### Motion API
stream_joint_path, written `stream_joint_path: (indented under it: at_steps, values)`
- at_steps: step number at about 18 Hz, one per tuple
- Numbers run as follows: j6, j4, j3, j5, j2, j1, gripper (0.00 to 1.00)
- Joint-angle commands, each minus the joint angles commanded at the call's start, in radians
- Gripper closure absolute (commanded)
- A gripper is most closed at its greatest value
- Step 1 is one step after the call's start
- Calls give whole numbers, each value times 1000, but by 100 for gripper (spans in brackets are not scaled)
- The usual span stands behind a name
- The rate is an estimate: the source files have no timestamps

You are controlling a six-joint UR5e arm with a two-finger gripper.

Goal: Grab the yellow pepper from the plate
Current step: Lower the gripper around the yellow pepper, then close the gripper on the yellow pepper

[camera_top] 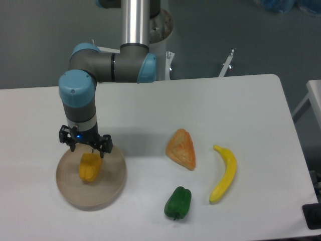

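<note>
The yellow pepper [90,166] lies on the beige plate [113,186], at the left of the white table [241,105]. The gripper [84,148] hangs directly above the pepper with its fingers spread wide, holding nothing.

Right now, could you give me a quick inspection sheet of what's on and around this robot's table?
Surface: white table, rounded corner at the far right.
Job's things: yellow pepper lying on the beige plate, near the table's front left.
Clutter: orange lumpy wedge mid-table; banana to its right; green pepper near the front edge. All lie off the plate and apart from each other.
Grippers: gripper directly above the yellow pepper, fingers spread; it looks open, not gripping yet.
Cables: nothing seen.
Surroundings: grey floor, white metal frame legs behind the table, another white surface at the right edge.
</note>
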Motion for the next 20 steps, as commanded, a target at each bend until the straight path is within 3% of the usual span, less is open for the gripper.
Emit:
stream_joint_path:
  at_steps: [7, 20]
  values:
    - [3, 31, 0, 11, -17, -2, 0]
    - [46, 31, -5, 12, -40, -14, 0]
